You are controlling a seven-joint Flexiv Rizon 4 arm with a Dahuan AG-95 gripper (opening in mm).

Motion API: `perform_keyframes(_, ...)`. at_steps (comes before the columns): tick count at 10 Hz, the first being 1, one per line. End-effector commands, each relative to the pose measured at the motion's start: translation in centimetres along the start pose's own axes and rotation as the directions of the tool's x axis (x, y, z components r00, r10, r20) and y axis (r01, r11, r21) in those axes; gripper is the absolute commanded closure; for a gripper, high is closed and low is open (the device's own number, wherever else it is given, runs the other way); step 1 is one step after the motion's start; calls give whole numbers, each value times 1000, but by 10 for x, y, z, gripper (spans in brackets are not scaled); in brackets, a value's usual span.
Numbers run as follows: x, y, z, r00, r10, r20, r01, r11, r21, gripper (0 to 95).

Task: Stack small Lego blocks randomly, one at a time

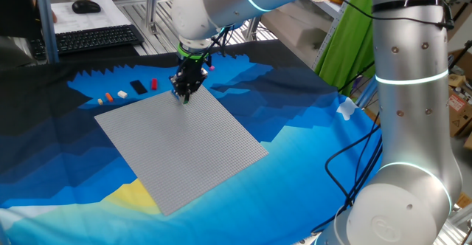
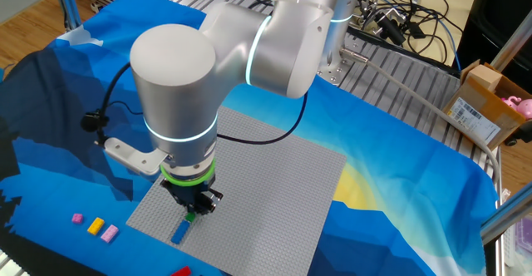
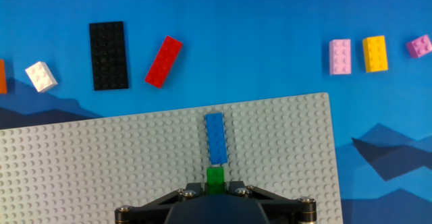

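My gripper (image 3: pixel 215 183) is shut on a small green Lego block (image 3: pixel 215 177) and hovers low over the grey baseplate (image 3: pixel 101 156) near its far edge. A blue block (image 3: pixel 217 137) sits on the plate just ahead of the green one; it also shows in the other fixed view as a blue block (image 2: pixel 179 232) beside the gripper (image 2: pixel 190 218). On the cloth beyond the plate lie a red block (image 3: pixel 163 61), a white block (image 3: pixel 41 76), a pink block (image 3: pixel 340 56), a yellow block (image 3: pixel 375 53) and a purple block (image 3: pixel 419 46). In one fixed view the gripper (image 1: pixel 184 94) is at the plate's far corner.
A flat black plate (image 3: pixel 108 54) lies on the blue cloth next to the red block. An orange piece (image 3: pixel 2 76) shows at the left edge. A keyboard (image 1: pixel 92 38) and mouse (image 1: pixel 86 7) sit behind the table. A cardboard box (image 2: pixel 486 105) stands at the right.
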State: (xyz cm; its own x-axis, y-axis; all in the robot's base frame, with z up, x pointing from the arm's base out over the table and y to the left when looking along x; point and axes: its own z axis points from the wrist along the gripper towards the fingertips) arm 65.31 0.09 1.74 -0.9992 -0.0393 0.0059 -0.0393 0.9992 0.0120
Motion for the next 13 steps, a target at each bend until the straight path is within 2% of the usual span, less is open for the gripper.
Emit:
perform_keyframes(1,0,0,3,1000,-13,1,13,1000,1,950)
perform_keyframes(6,0,-2,8,1000,-27,2,27,1000,3,950)
perform_keyframes(13,2,-4,9,1000,-28,4,28,1000,3,950)
